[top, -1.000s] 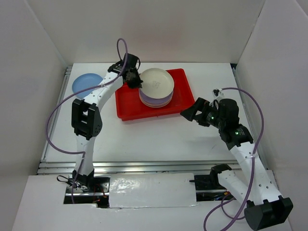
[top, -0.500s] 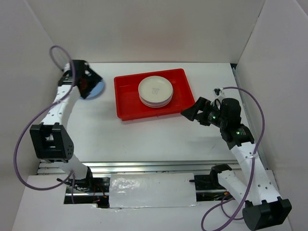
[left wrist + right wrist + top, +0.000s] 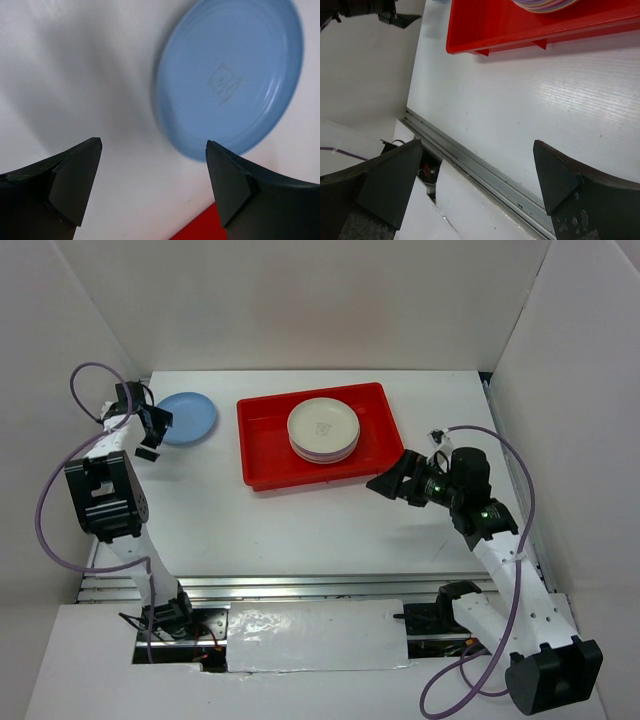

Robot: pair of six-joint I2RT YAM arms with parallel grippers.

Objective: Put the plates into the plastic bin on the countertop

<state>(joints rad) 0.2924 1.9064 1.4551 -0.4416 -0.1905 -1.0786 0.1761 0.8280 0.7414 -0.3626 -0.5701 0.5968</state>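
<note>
A stack of plates (image 3: 323,428) with a cream one on top sits in the red plastic bin (image 3: 262,455) at the back centre of the countertop (image 3: 300,525). One blue plate (image 3: 187,418) lies on the countertop left of the bin. My left gripper (image 3: 152,435) hovers open at that plate's near-left edge. In the left wrist view the blue plate (image 3: 230,75) lies beyond the left gripper (image 3: 153,145), with only bare countertop between its fingers. My right gripper (image 3: 388,477) stands open off the bin's near-right corner, holding nothing. The right wrist view shows the bin (image 3: 520,25) ahead of the right gripper (image 3: 476,145).
White walls close in the countertop on three sides. A metal rail (image 3: 300,585) runs along the near edge, also visible as the rail (image 3: 485,170) in the right wrist view. A corner of the bin (image 3: 200,227) shows low in the left wrist view.
My left gripper let go of the cream plate on the stack, opened, and swung left to the blue plate. The right gripper shifted slightly left.
</note>
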